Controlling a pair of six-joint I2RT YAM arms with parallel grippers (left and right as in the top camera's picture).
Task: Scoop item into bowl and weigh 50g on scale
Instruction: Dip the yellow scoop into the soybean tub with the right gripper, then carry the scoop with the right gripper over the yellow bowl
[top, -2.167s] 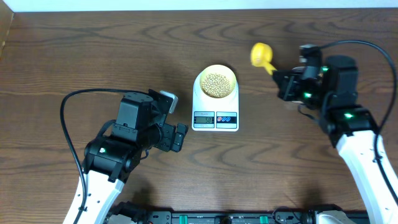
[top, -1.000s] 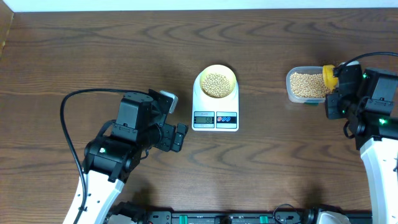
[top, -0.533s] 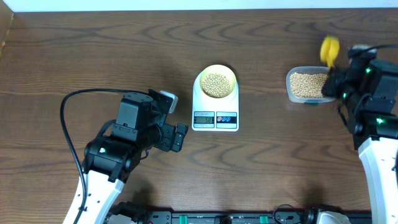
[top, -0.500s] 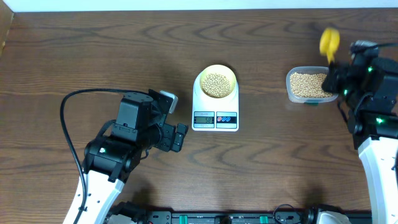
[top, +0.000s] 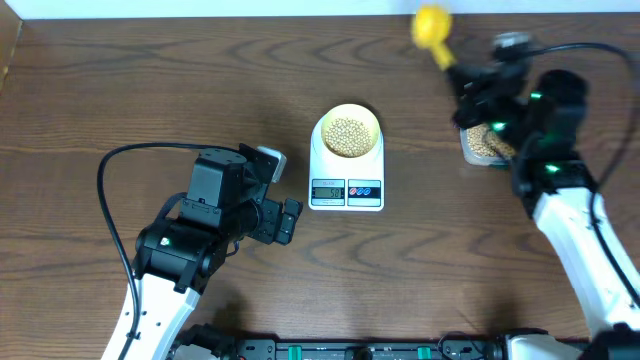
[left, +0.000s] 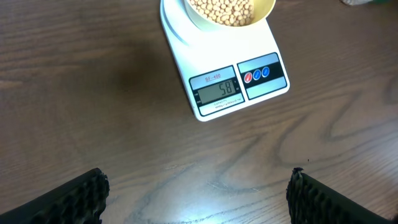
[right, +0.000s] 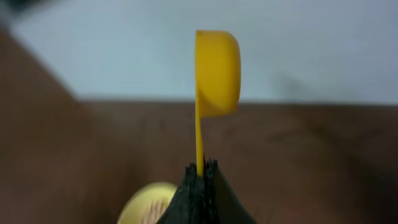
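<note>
The white scale (top: 346, 170) stands mid-table with the pale-yellow bowl (top: 347, 132) of tan beans (top: 347, 134) on its platform. In the left wrist view the scale (left: 231, 78) shows 58 on its display and the bowl (left: 231, 14) sits at the top edge. My right gripper (top: 466, 80) is shut on the handle of a yellow scoop (top: 432, 27), held up at the table's back right; the right wrist view shows the scoop (right: 216, 74) on edge and the bowl (right: 146, 202) blurred below. My left gripper (top: 288, 220) is open and empty, left of the scale.
A clear plastic container of beans (top: 484, 143) stands right of the scale, mostly hidden under my right arm. The table's back edge meets a white wall (top: 300, 8). A black cable (top: 130, 160) loops beside my left arm.
My right arm swung from the container's right side to the left and back, lifting the yellow scoop toward the table's far edge. The left arm, scale and bowl have not moved.
</note>
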